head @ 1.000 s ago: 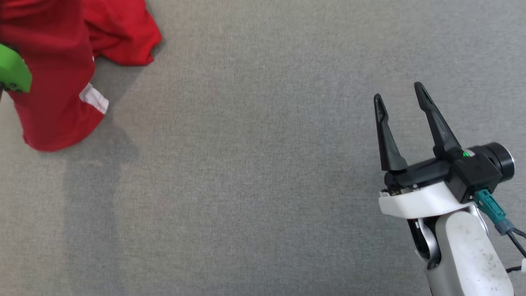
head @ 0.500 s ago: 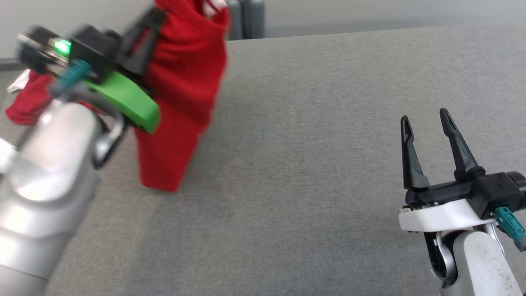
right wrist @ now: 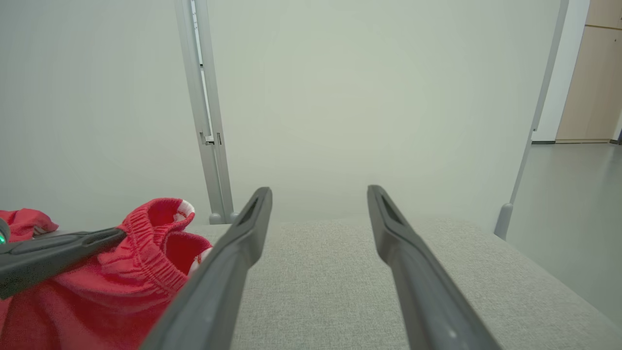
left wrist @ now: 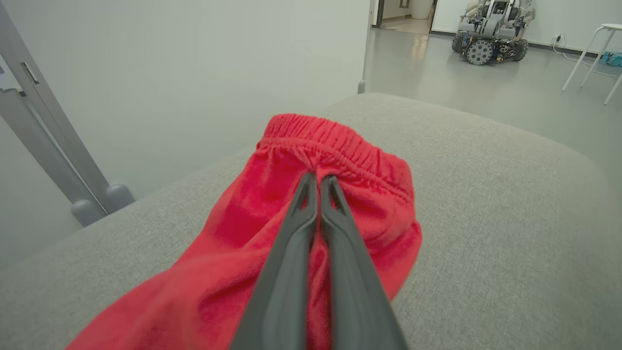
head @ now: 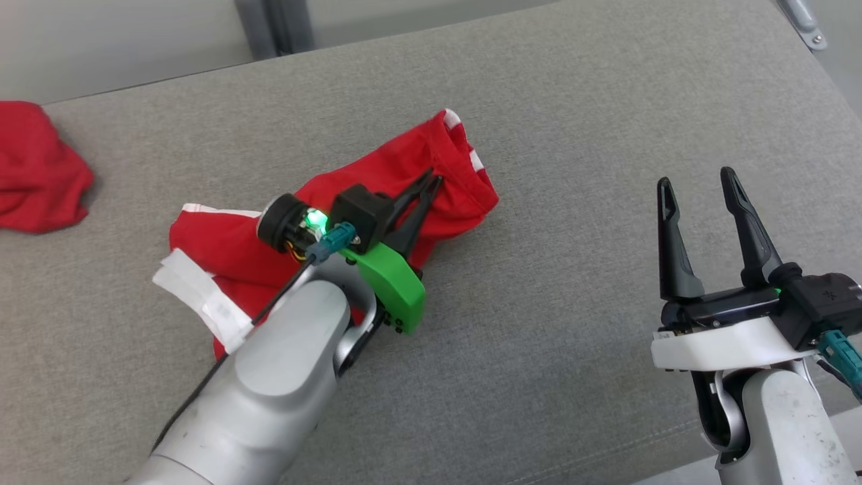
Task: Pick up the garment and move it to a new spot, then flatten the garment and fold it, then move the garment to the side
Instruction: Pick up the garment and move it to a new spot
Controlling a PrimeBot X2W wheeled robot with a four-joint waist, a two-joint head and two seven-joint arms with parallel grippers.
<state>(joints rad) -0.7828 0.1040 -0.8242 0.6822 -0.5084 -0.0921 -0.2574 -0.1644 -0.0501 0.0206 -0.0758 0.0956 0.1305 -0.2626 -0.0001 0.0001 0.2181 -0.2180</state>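
From the head view, my left claw [head: 434,180] is pinched shut on the red garment [head: 404,158], which lies crumpled on the grey padded surface [head: 572,135], left of the middle, its white-striped end toward the far edge. A second red cloth [head: 34,168] lies well apart at the far left of the surface. My right claw [head: 695,177] hangs over bare grey at the lower right, fingers spread wide with nothing between them. In the left wrist view my two fingers run pressed together down the middle, and their tips meet on the fabric just below the gathered elastic waistband [left wrist: 335,146] — the cloth puckers there, gripped between them. In the right wrist view my right fingers stand wide apart over the grey surface; the garment sits at the lower left, and one dark finger of the left claw lies across it, reaching to the waistband.
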